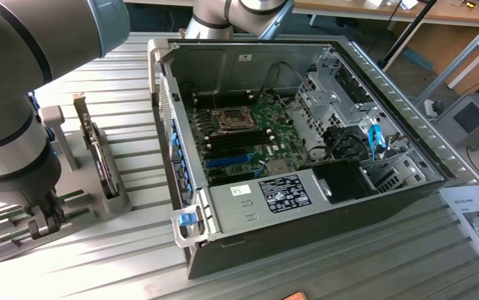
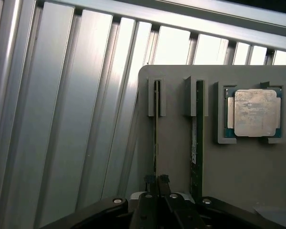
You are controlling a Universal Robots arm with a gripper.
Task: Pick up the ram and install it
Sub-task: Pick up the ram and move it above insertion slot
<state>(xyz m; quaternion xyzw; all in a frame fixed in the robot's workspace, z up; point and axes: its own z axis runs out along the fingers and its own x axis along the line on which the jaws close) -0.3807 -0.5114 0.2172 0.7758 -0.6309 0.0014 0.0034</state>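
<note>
Jaws are pinching nearly shut on the ram (image 2: 156, 124) between them; lifting askew risks jamming it in its holder slot (image 2: 150, 95).

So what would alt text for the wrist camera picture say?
The gripper is shut on one RAM stick standing on edge in a grey holder. A second RAM stick stands in the neighbouring slot, beside a silvery CPU chip, on a ribbed metal table.

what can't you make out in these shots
- Wrist view: the ram stands edge-on, so its chips are unseen; the pincer shut on it hides one end.
- Exterior view: the arm covers part of the holder.
- Exterior view: the slots are too small to show their latches.
</note>
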